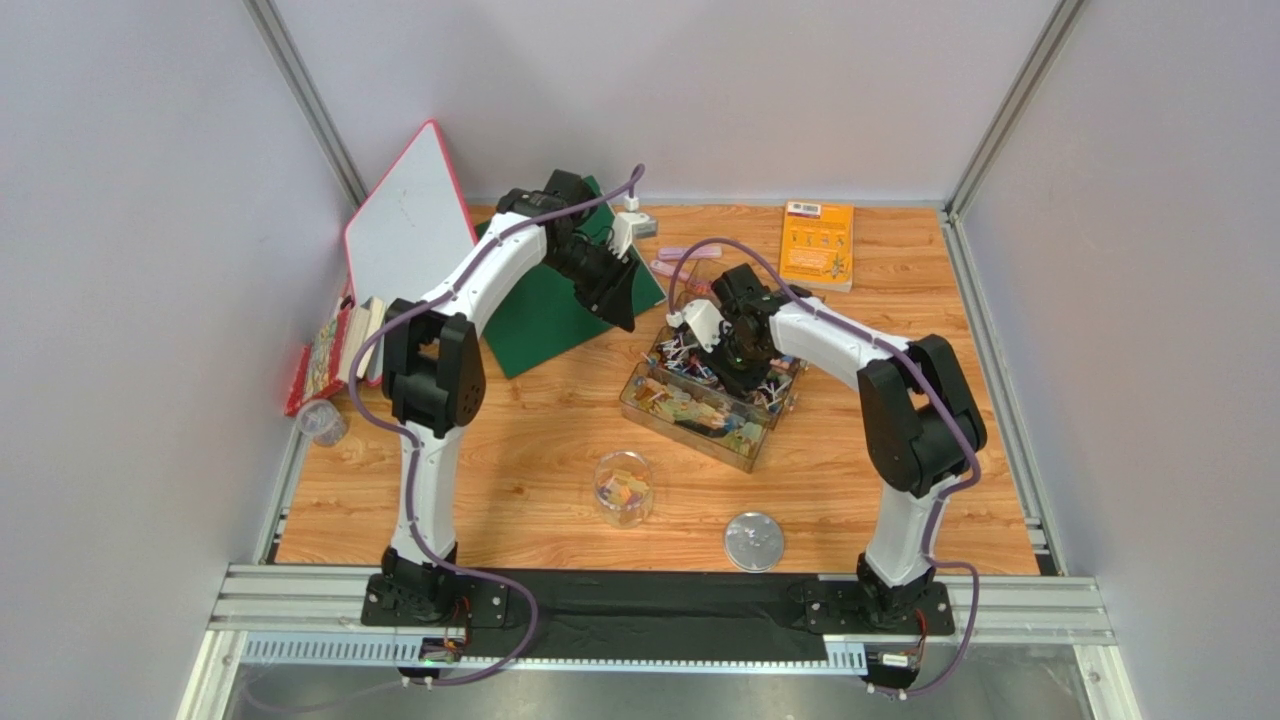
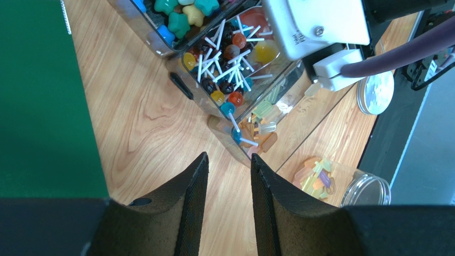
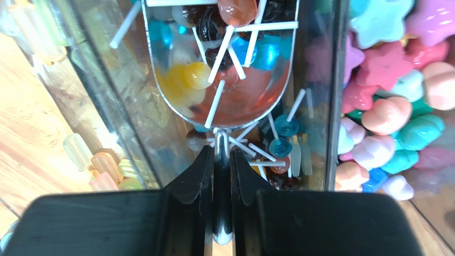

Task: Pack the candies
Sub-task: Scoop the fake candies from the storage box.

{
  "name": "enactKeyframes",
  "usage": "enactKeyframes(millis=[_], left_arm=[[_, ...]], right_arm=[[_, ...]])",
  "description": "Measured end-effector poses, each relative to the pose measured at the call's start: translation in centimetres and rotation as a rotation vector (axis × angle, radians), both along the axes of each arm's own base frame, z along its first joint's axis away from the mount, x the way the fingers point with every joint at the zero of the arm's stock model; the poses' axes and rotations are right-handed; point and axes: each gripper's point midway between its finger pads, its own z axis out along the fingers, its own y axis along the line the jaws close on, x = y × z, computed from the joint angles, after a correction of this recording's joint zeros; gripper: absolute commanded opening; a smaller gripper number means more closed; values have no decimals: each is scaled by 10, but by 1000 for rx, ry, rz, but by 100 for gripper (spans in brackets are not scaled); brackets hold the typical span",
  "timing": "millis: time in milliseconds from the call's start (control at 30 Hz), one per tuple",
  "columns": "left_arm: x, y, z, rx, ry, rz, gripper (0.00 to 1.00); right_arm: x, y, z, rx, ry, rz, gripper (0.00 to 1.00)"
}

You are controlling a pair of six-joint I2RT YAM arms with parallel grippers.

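The candies are small lollipops with white sticks (image 2: 229, 69) in one compartment of a clear divided box (image 1: 646, 398). My right gripper (image 3: 221, 152) is shut on the handle of a metal scoop (image 3: 251, 104). The scoop sits inside that compartment and holds several lollipops (image 3: 197, 74). In the top view the right gripper (image 1: 726, 353) is down in the box. My left gripper (image 2: 228, 160) is open and empty, above bare wood beside the box; in the top view it (image 1: 621, 293) hangs over the green board's edge.
Star and shell sweets (image 3: 384, 112) fill the neighbouring compartment. An open clear jar (image 1: 624, 488) with some sweets stands in front of the box, its lid (image 1: 754, 540) beside it. A green board (image 1: 549, 323), a white board (image 1: 403, 225) and an orange booklet (image 1: 818, 245) lie behind.
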Motion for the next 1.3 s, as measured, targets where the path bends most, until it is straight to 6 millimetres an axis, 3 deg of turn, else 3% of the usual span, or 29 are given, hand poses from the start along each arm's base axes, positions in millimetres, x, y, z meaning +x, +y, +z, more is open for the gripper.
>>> enactKeyframes(millis=[433, 767, 1300], left_arm=[[-10, 8, 20, 13, -22, -16, 41], [-14, 13, 28, 34, -43, -16, 41], [-18, 23, 28, 82, -55, -26, 41]], right_arm=[[4, 7, 23, 75, -112, -1, 0], [-9, -1, 18, 132, -172, -22, 0], [-10, -4, 32, 322, -296, -32, 0]])
